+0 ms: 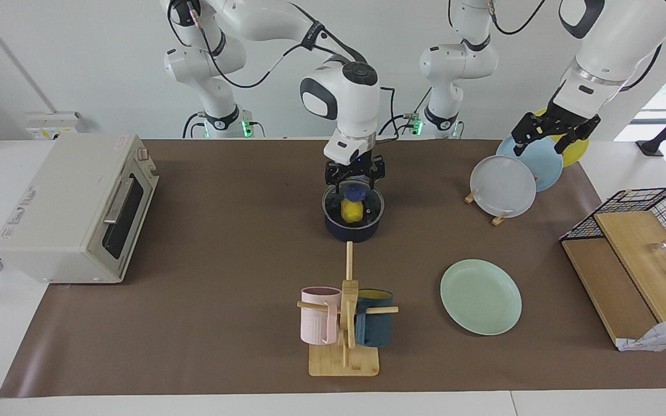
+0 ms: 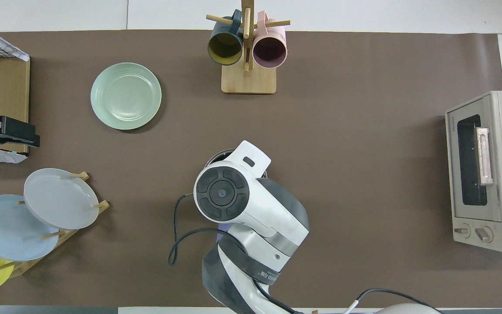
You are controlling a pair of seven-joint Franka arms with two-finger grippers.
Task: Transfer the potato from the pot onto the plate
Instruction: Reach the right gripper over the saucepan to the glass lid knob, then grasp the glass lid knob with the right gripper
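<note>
The yellow potato [image 1: 351,211] lies inside the navy-blue pot [image 1: 354,226] at the middle of the table. My right gripper [image 1: 355,182] hangs just over the pot's rim on the robots' side, open, its fingers spread about half the pot's width, above the potato and apart from it. In the overhead view the right arm covers the pot except a bit of rim [image 2: 215,157], and the potato is hidden. The mint-green plate [image 1: 480,296] [image 2: 126,96] lies empty, farther from the robots than the pot, toward the left arm's end. My left gripper [image 1: 551,138] [image 2: 5,133] waits open high above the table.
A rack holds a grey-white plate [image 1: 502,186], a light blue plate [image 1: 532,162] and a yellow one. A mug tree [image 1: 344,323] with a pink and a teal mug stands farther from the robots than the pot. A toaster oven [image 1: 78,208] sits at the right arm's end; a wire-and-wood shelf [image 1: 633,254] at the left arm's end.
</note>
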